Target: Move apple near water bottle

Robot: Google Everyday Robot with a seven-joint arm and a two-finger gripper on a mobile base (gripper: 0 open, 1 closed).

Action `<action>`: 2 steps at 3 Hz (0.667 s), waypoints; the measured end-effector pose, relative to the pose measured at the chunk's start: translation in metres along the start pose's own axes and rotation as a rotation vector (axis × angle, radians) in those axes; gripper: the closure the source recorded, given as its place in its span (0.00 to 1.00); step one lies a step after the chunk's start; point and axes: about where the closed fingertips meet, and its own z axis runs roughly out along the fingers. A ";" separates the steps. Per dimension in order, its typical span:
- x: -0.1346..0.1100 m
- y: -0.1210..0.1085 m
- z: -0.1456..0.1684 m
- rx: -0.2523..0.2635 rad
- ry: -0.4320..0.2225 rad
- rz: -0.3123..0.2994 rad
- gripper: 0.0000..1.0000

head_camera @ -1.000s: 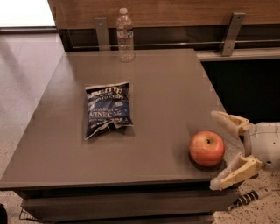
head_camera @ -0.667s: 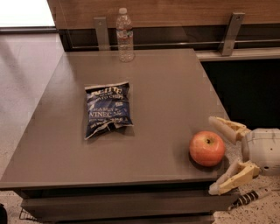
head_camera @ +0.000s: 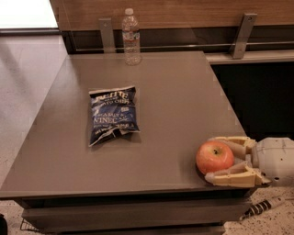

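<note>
A: What's furthest left on the counter (head_camera: 183, 92)?

B: A dark blue chip bag (head_camera: 113, 114), lying flat and a little left of the middle. The lettering on it is white. A small line seems to end in "CHIPS", and lower down a larger word begins "VINE". The rest is too blurred to make out.

A: And the water bottle (head_camera: 132, 36)?

B: It is just right of the bag's line and at the far edge. It stands upright, clear plastic with a white cap. There is a pale label band round its middle, but I can't read any of the writing there. A metal bracket (head_camera: 106, 34) rises from the far edge just to the left of it, against a wood panel (head_camera: 183, 11).

A: Where's the apple (head_camera: 216, 153)?

B: It's at the near right corner, resting on the counter close to the edge. It is red-orange with a yellowish patch near the stem dimple. It is well apart from the bottle, with the bag off to the left of both.

A: And the gripper (head_camera: 210, 159)?

B: It comes in from the right, past the counter's edge, and its white body hangs off the side. The cream fingers (head_camera: 234, 176) are closing round the apple, one on the far side and one on the near side. They aren't clamped on the skin yet, and the opening is still wider than the fruit itself

A: Anything further right?

B: A second metal bracket (head_camera: 242, 34), up at the far wall
</note>
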 end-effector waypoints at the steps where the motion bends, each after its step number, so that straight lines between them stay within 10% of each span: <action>1: -0.002 0.001 0.002 -0.004 0.001 -0.003 0.78; 2: -0.003 0.001 0.003 -0.007 0.002 -0.005 1.00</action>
